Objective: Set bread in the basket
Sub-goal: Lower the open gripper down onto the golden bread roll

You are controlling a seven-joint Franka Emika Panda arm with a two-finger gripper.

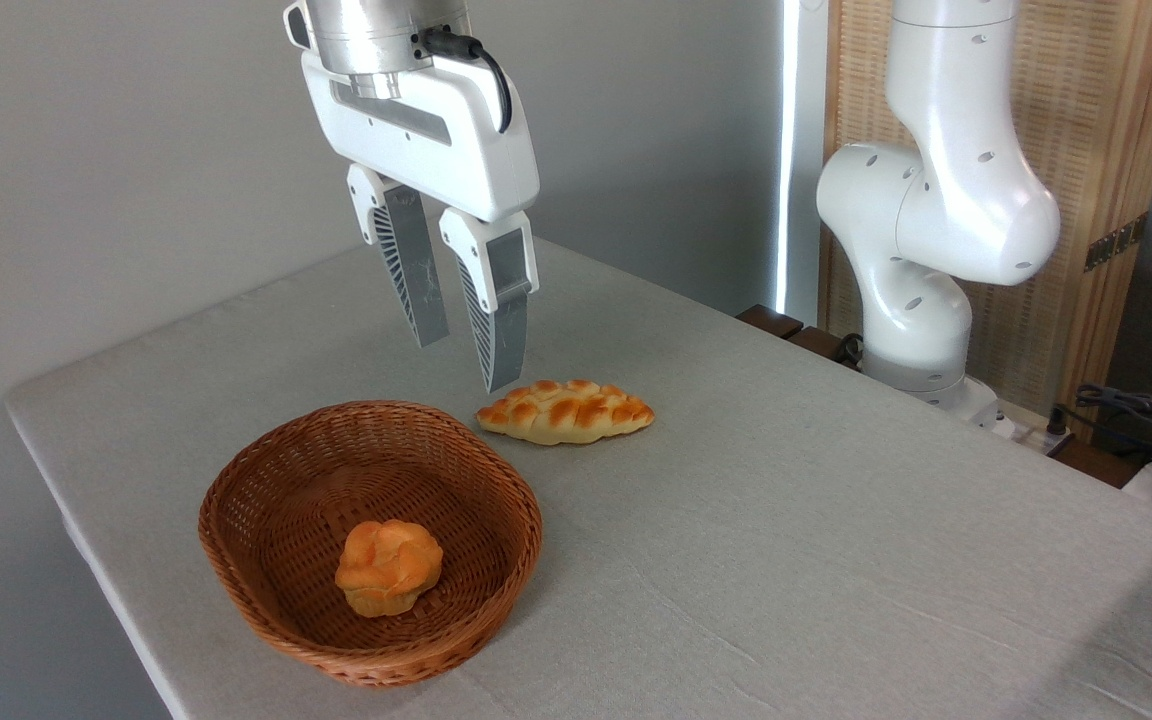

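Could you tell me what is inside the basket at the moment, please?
A small round orange bun lies inside the basket, towards its near side. The rest of the floor looks bare, though the near wall hides a strip. The braided loaf lies outside on the table.

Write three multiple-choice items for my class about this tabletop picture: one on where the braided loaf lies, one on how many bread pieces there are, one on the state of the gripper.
1. Where does the braided loaf lie?
A. Inside the basket
B. On the table, just outside the basket's far rim
C. Held between the gripper's fingers

2. How many bread pieces are in view?
A. One
B. Two
C. Four

3. What is the state of the gripper?
A. Open, holding nothing, above the table
B. Shut on the loaf
C. Resting inside the basket

Answers:
1 B: the loaf sits on the grey table beside the basket, not in it.
2 B: only the loaf and the round bun in the basket show.
3 A: a gap shows between the fingers, with nothing in it.
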